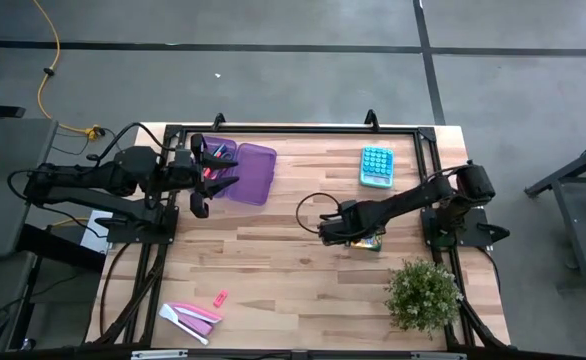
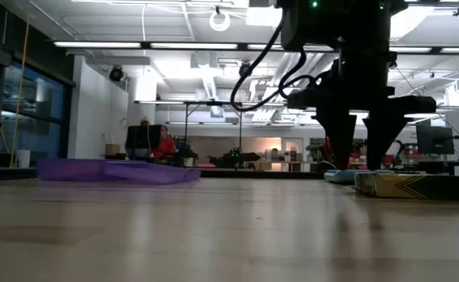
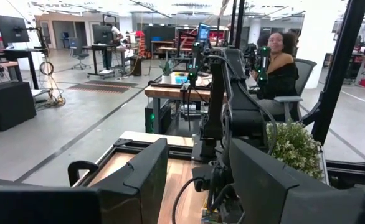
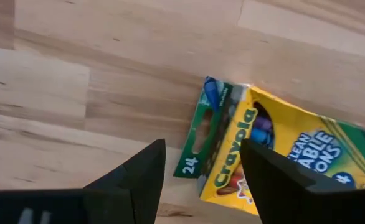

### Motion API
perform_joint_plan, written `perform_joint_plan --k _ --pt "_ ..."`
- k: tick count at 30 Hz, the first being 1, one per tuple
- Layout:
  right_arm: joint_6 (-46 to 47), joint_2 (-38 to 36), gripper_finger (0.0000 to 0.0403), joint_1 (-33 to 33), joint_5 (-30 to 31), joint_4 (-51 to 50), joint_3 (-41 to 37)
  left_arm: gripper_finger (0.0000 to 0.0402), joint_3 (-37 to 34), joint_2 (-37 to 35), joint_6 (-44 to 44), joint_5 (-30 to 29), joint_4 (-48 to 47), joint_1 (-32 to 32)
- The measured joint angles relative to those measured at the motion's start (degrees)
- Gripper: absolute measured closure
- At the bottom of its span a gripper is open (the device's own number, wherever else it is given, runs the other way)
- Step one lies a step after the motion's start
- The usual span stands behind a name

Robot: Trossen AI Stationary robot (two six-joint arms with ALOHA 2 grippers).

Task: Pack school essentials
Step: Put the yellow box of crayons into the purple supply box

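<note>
The yellow-green crayon box (image 4: 276, 149) lies flat on the table, right of centre (image 1: 369, 241); the low view also shows the crayon box (image 2: 410, 186). My right gripper (image 4: 201, 180) is open and points down over the box's flap end (image 4: 202, 127), one finger just off its edge and the other above the box itself; whether it touches the box I cannot tell. My left gripper (image 1: 199, 178) is open and level, high above the open purple case (image 1: 241, 172), which has small pieces in it. A pink marker and a white piece (image 1: 193, 316) lie near the front left corner, with a small pink piece (image 1: 220, 297) beside them.
A light-blue keypad-like thing (image 1: 376, 166) lies near the far right edge. A bushy green plant (image 1: 423, 292) stands at the near right corner. A black frame (image 1: 293, 128) runs round the table. A seated person (image 3: 281, 59) is in the room beyond.
</note>
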Motion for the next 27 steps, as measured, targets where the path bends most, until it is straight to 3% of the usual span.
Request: perform_joint_plan --k 19,27 --pt "1.5 2.2 0.0203 0.2 0.6 -4.7 0.0 0.0241 0.0 -0.1 3.4 0.0 0.1 0.0" --pt "1.5 2.2 0.0271 0.2 0.4 -4.6 0.0 0.0241 0.0 -0.1 3.4 -0.1 0.1 0.0"
